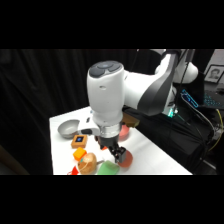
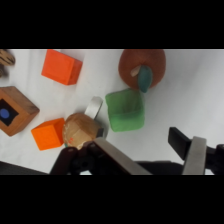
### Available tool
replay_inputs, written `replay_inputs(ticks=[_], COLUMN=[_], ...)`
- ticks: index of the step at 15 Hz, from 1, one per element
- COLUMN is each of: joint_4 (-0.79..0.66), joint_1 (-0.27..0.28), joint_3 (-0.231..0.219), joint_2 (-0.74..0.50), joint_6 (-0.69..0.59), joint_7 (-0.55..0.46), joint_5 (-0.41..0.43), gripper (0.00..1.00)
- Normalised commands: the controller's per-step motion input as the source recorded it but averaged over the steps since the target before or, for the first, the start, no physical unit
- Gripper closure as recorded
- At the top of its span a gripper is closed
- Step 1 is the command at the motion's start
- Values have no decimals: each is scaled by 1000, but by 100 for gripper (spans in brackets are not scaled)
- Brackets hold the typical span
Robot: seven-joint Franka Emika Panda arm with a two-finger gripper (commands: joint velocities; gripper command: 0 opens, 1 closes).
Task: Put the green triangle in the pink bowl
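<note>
On the white table [image 1: 150,150] the arm reaches down at the front edge. Jaws [image 2: 147,152] are spread, holding nothing. Pink bowl [image 1: 124,132] sits behind the arm, mostly hidden. Green triangle [image 2: 125,110] lies flat just past the jaws, touching the brown round thing w/ teal patch [image 2: 141,67].

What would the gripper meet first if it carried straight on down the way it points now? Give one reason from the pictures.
Probably the green triangle: in the wrist view it lies on the table ahead of the open gripper, roughly between its fingers. Depth is unclear, so the left finger may graze the brown round thing first.
</note>
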Motion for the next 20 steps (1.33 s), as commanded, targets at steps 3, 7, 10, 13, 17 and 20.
replay_inputs(ticks=[3, 7, 10, 13, 17, 20], joint_4=[173, 143, 147, 199, 256, 257], joint_1=[43, 19, 9, 5, 9, 19], joint_3=[-77, -66, -21, -15, -33, -38], joint_2=[242, 209, 198, 222, 248, 222], joint_6=[174, 173, 158, 141, 125, 102], joint_7=[-191, -200, -206, -201, -192, -190], joint_5=[-52, -26, 11, 26, 13, -2], gripper=[0, 0, 0, 0, 0, 0])
